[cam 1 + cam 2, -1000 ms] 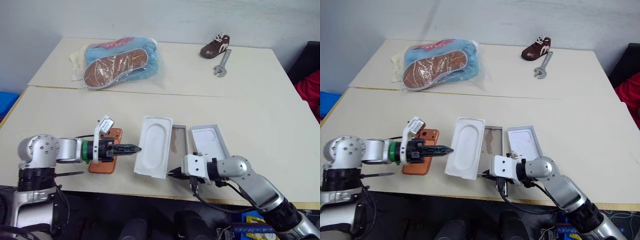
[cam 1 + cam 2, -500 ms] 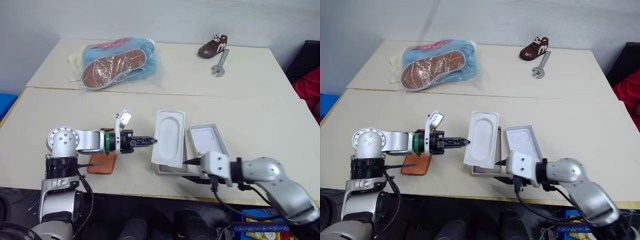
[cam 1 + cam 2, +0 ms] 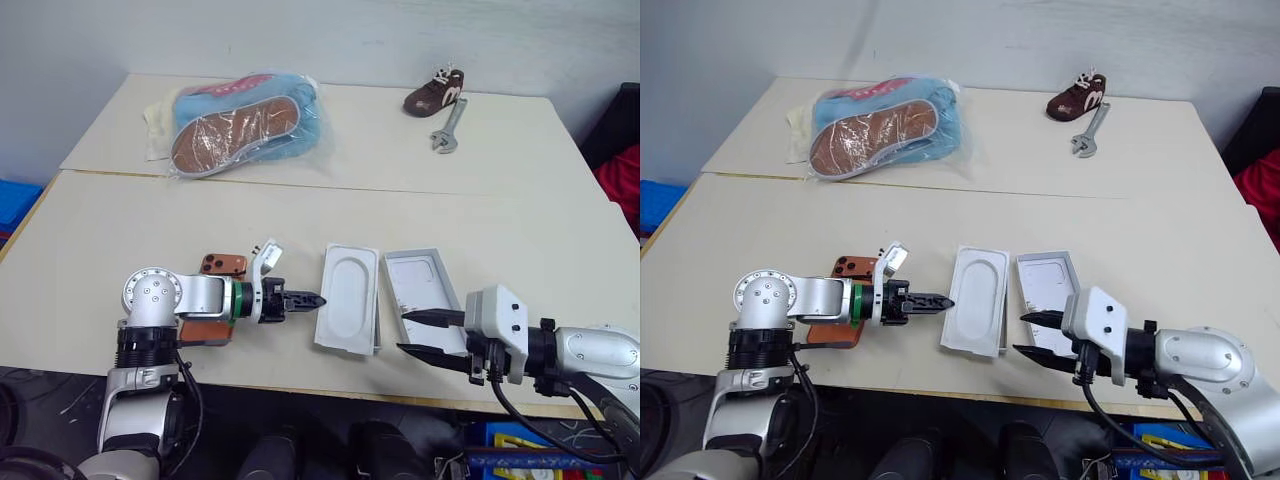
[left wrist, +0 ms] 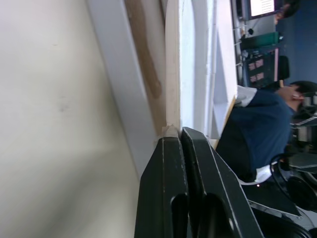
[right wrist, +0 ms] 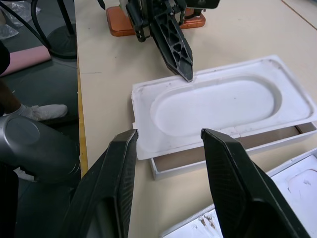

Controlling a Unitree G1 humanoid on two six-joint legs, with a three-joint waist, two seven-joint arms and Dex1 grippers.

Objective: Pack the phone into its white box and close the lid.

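The flat white insert (image 3: pixel 348 310) with an oval recess is held just above the white box (image 5: pixel 195 167). Only a strip of the box's rim and brown lining shows. My left gripper (image 3: pixel 312 299) is shut, and its tip touches the insert's left edge (image 4: pixel 173 130). The orange phone (image 3: pixel 221 265) lies on the table behind and under my left wrist. Just right of the box, the lid (image 3: pixel 422 296) rests with its white inside facing up. My right gripper (image 5: pixel 168 133) is open and hovers over the lid's near end, short of the insert, holding nothing.
A bagged shoe on blue cloth (image 3: pixel 240 120) lies at the back left. A small brown shoe (image 3: pixel 435 90) and a wrench (image 3: pixel 447 125) sit at the back right. A person in a dark blue top (image 4: pixel 252 139) is off to the side.
The insert, tilted up a second ago, has come down to just above the box. My left gripper followed it rightward. My right gripper opened, let go of the insert's near corner and drew back.
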